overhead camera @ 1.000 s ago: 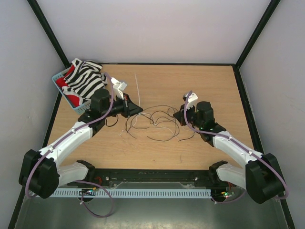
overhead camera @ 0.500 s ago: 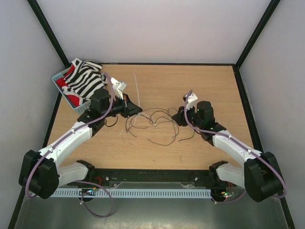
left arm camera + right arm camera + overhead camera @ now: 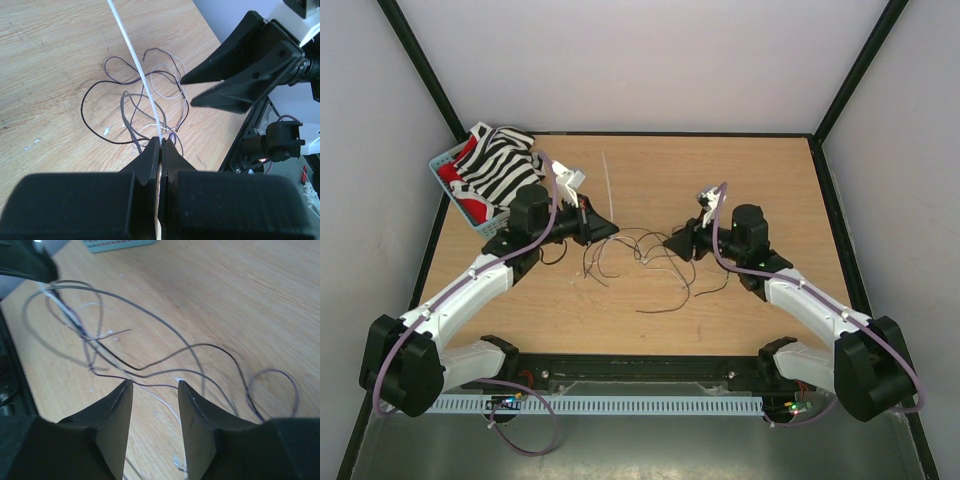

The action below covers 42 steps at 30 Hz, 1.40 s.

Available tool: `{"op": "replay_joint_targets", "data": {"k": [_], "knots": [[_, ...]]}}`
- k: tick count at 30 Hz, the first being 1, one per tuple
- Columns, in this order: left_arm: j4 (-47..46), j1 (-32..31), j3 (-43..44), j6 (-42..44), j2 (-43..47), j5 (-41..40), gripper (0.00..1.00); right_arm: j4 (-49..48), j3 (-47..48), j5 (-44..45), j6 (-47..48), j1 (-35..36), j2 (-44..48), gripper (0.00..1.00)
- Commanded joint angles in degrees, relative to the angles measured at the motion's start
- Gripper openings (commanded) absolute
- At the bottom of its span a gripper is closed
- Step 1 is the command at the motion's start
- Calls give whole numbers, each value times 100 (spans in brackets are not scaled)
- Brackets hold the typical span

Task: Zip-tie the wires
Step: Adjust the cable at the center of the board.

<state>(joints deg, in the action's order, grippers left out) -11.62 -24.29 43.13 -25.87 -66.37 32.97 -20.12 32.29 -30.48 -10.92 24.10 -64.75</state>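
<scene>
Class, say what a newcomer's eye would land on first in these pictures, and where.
A tangle of thin wires lies at mid-table, between the two grippers. The left gripper is shut on a white strip; the right gripper hangs open over the strands. A zebra-striped cloth sits in the basket at the far left corner.

wires (image 3: 650, 256) on table (image 3: 740, 170), basket (image 3: 441, 159) far left corner
</scene>
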Motion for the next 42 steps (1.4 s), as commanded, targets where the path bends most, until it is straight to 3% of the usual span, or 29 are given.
{"op": "replay_joint_targets", "data": {"k": [1, 9, 27, 36, 42], "knots": [[-117, 32, 213, 83, 28, 87, 0, -701, 351, -558, -184, 372, -248, 52], [-114, 34, 204, 86, 2, 95, 0, -804, 924, -647, -155, 864, -727, 52], [-117, 37, 204, 72, -14, 86, 0, -405, 872, -386, -227, 1104, -989, 49], [-115, 30, 205, 66, -26, 87, 0, -338, 880, -262, -188, 1188, -1093, 38], [-113, 30, 213, 69, -34, 69, 0, -194, 910, -196, -91, 1186, -1070, 19]]}}
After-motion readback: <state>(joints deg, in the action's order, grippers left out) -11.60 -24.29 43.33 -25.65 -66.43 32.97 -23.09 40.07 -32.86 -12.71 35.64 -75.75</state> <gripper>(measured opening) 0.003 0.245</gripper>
